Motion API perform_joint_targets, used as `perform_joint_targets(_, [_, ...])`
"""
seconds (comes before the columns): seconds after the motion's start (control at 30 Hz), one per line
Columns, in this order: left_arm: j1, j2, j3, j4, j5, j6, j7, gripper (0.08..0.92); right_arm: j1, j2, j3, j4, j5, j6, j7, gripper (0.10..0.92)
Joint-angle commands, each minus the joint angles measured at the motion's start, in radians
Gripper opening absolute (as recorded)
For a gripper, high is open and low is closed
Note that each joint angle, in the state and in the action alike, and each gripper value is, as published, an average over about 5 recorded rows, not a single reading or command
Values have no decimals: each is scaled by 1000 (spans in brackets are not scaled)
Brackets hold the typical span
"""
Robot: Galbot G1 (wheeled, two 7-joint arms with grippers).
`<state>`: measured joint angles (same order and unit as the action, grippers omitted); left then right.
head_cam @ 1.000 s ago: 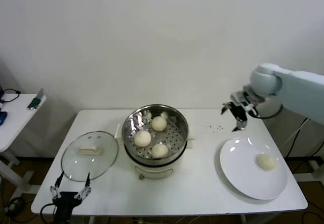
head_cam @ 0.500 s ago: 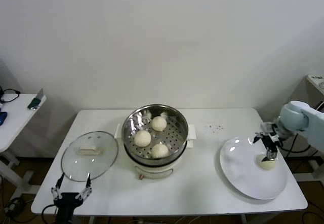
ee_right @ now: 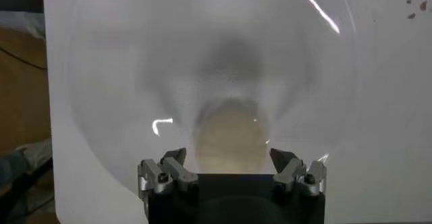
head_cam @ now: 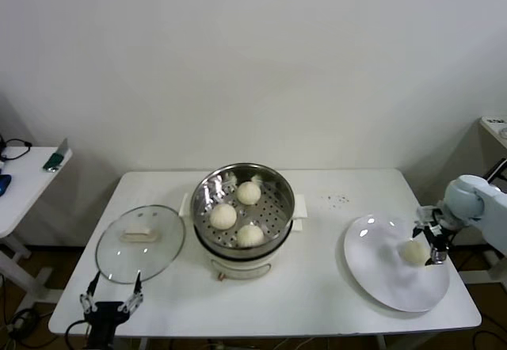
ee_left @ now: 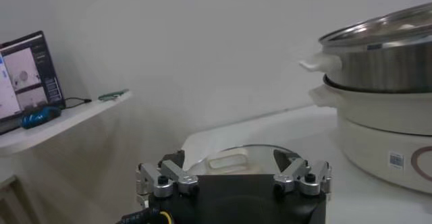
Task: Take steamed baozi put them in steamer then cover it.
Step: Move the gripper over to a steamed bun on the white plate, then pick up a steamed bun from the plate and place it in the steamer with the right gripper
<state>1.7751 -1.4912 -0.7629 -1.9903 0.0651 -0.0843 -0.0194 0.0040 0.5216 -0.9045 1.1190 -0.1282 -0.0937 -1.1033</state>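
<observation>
The steel steamer (head_cam: 277, 185) sits on its white pot base (head_cam: 238, 269) mid-table and holds three baozi (head_cam: 249, 192), (head_cam: 223, 216), (head_cam: 250, 234). A fourth baozi (head_cam: 413, 252) lies on the white plate (head_cam: 388, 283) at the right. My right gripper (head_cam: 432, 243) is open and low over the plate, its fingers on either side of this baozi (ee_right: 231, 134) in the right wrist view. The glass cover (head_cam: 140, 241) with its white handle lies flat on the table left of the steamer. My left gripper (head_cam: 111, 298) is open and parked at the front edge, just before the cover (ee_left: 236, 156).
A small side table (head_cam: 28, 176) with a phone and cables stands at the far left. Dark specks (head_cam: 339, 200) dot the table behind the plate. The plate lies close to the table's right front corner. The left wrist view shows the steamer (ee_left: 385, 50) and a laptop (ee_left: 23, 70).
My right gripper has come down from behind the plate to its right side and now straddles the last baozi. The left arm, cover and steamer have not moved.
</observation>
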Motion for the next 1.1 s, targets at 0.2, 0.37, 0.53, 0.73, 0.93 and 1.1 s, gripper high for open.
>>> perform_joint_targets(0.2, [-9,-3,0,11,9,2,-1,823,-51,64,34,-94,-52,16,-6,823])
perform_joint_targets(0.37, [-16,-3,1,16,10,4,-2,823,-52,74,36,-110,-65,30,-8,823])
perform_joint_targets(0.53, [-19,-5,3,18,13,4,-2,823,-43,88,33,-117,-61,30,-8,800])
perform_joint_targets(0.73, [-19,-4,2,17,13,5,-2,823,-27,90,19,-115,-50,31,-12,724])
perform_joint_targets(0.93, [-19,-4,4,14,12,5,-2,823,74,71,-54,-74,58,1,-8,706])
perform_joint_targets(1.1, [-19,-6,15,8,14,3,-2,823,336,82,-249,-34,248,-48,4,704])
